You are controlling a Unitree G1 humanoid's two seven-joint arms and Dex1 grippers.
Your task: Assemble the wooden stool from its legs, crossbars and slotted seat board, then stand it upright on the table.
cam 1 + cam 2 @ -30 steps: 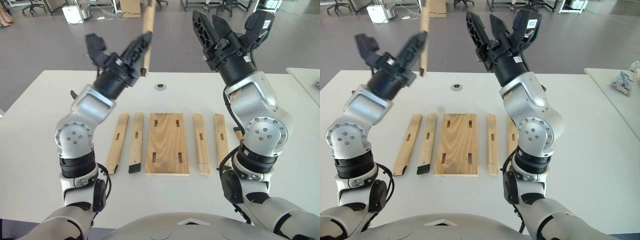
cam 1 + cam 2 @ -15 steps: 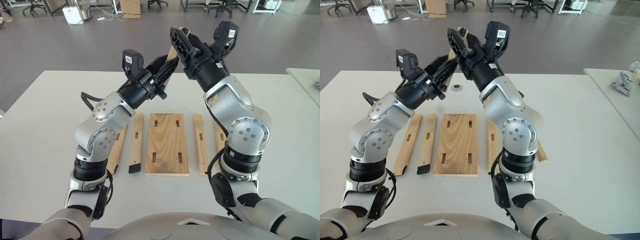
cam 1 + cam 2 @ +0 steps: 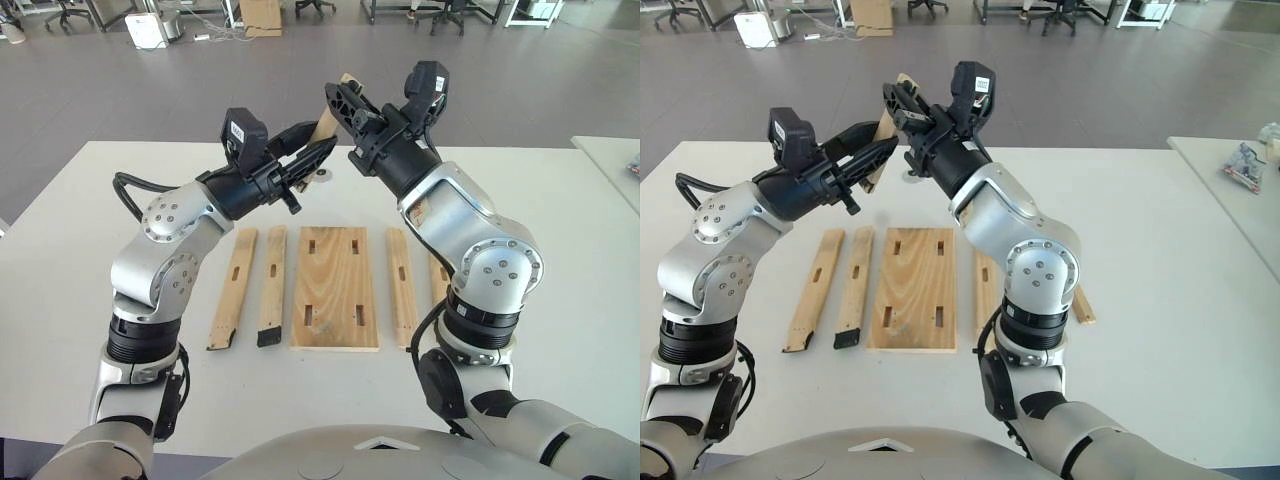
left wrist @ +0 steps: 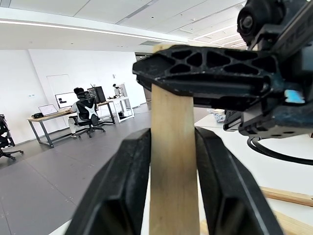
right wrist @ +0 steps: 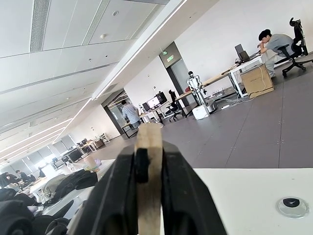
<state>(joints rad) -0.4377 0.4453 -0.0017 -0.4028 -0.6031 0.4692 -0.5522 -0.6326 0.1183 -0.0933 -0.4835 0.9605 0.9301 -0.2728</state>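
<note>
A pale wooden bar [image 3: 323, 128] is held tilted in the air above the table's far middle. My left gripper [image 3: 315, 152] is shut on its lower part, fingers on both sides of the bar [image 4: 173, 161]. My right gripper [image 3: 342, 100] is shut on the bar's upper end [image 5: 148, 142]. Below them the slotted seat board [image 3: 335, 285] lies flat. Two slotted wooden strips [image 3: 235, 285] [image 3: 272, 285] lie to its left, the inner one with a black end. Three more strips [image 3: 402, 285] [image 3: 442, 265] lie to its right, the outer one partly behind my right arm.
A small round metal cap [image 3: 912, 172] is set into the white table [image 3: 80, 230] behind the parts. A second table [image 3: 1240, 190] with a packet on it stands to the right. Bare tabletop stretches on both sides and in front of the board.
My left arm swung the bar from upright down toward the middle. My right gripper came over from the right and shut on the bar's upper end.
</note>
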